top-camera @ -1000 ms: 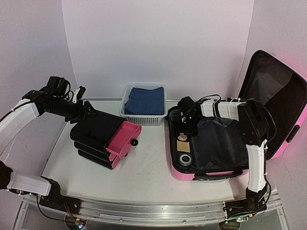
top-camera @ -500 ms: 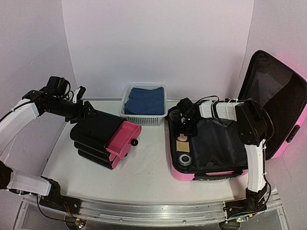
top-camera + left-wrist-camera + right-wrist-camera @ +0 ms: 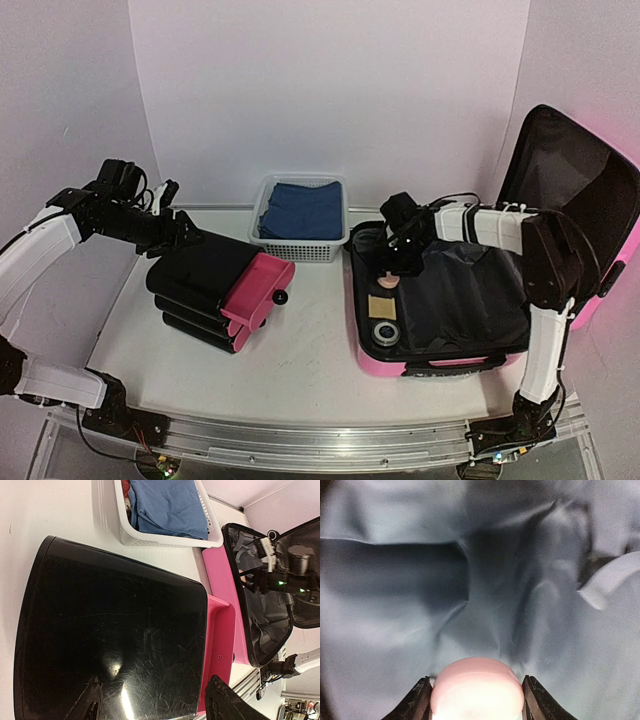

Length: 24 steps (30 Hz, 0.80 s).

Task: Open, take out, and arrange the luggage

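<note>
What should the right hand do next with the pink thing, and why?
Probably lift it straight up, out of the luggage. The right gripper presses both sides of the pink rounded thing, with black lining behind it.

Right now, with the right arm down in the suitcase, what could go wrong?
The pink round item sits only at the tips of the right fingers, so it might slip and drop into the luggage. The loose black lining and white strap nearby could snag.
</note>
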### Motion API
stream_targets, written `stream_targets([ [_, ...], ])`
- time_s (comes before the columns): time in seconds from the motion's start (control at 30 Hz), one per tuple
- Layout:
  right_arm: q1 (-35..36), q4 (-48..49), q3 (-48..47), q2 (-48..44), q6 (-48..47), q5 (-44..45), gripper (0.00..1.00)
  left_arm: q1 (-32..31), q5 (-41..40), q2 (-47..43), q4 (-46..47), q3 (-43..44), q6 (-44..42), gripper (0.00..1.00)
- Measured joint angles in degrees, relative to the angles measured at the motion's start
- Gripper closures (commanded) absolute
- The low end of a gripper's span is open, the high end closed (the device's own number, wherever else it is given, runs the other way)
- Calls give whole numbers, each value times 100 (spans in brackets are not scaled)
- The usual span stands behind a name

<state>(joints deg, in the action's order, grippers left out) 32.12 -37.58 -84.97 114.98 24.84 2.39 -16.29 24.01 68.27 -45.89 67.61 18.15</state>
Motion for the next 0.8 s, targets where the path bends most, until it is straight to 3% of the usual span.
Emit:
stream_targets([
  [0.23,109,608,592,-1419,-120,-787,52,0,-13,0,0,0,17,30],
  [0.37,973,955,426,-1665,-638,-970,51,0,-24,0,2,0,17,30],
  [0.57,2695,949,-765,-1274,-1558,-1086,51,0,-28,-15,35,-26,17,30],
  [0.8,2992,525,-2385,-127,-2011,-1060,50,0,-66,-188,83,-109,33,30],
])
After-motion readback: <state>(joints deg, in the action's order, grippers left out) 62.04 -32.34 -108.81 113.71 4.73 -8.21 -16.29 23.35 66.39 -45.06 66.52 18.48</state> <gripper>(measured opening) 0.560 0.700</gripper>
